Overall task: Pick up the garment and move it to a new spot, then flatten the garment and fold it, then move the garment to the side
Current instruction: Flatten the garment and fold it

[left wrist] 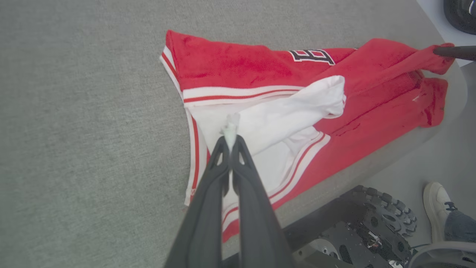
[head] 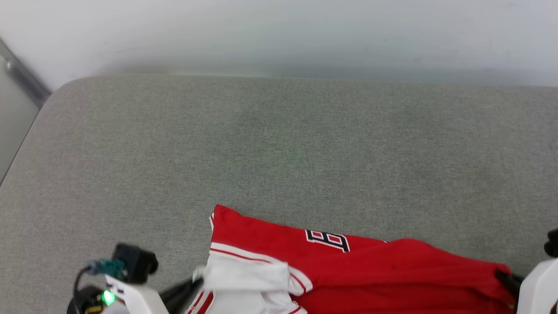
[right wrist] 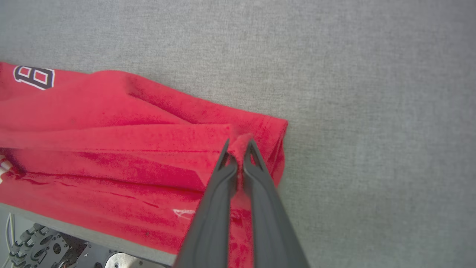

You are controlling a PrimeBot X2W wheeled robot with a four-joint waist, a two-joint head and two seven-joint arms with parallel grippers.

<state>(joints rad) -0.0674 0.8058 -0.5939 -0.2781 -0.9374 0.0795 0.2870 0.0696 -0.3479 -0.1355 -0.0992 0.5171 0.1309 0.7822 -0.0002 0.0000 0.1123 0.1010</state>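
Left gripper [left wrist: 230,140]: pinches garment [left wrist: 241,67] white sleeve | right gripper [right wrist: 240,146]: pinches red edge

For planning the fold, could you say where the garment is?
In the head view, the garment lies bunched at bottom centre, along the grey pad's near edge.

The head camera looks steeply down over the grey pad [head: 279,144]; both wrist cameras hang close above the jersey [left wrist: 230,63] (its lettered edge appears in all three).
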